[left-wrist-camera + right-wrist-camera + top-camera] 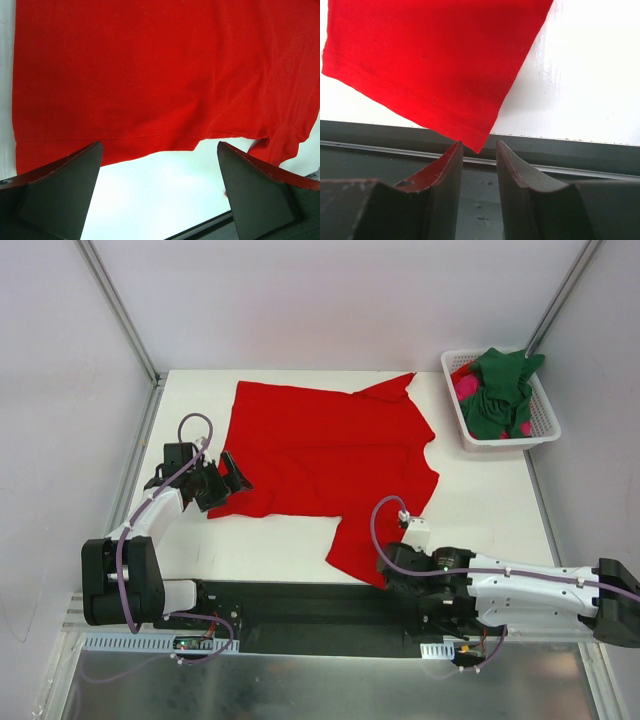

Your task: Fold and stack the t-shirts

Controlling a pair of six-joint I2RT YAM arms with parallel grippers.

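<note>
A bright red t-shirt [320, 445] lies spread flat across the white table, one part reaching down to the table's front edge. My left gripper [228, 480] stands wide open at the shirt's near-left hem. In the left wrist view the hem of the red t-shirt [160, 75] runs just ahead of the left gripper [160, 150], with bare table between the fingers. My right gripper [385, 572] sits at the front corner of the cloth. In the right wrist view the tip of the red t-shirt [430, 60] ends just ahead of the right gripper [478, 146], whose jaws stand narrowly apart with nothing between them. A dark green t-shirt [500, 390] and a magenta-pink one [465, 388] lie bunched in the basket.
The white slotted basket [505, 443] stands at the back right of the table [480, 500]. A black base plate [320, 605] runs along the near edge under both arms. Frame posts rise at the back corners.
</note>
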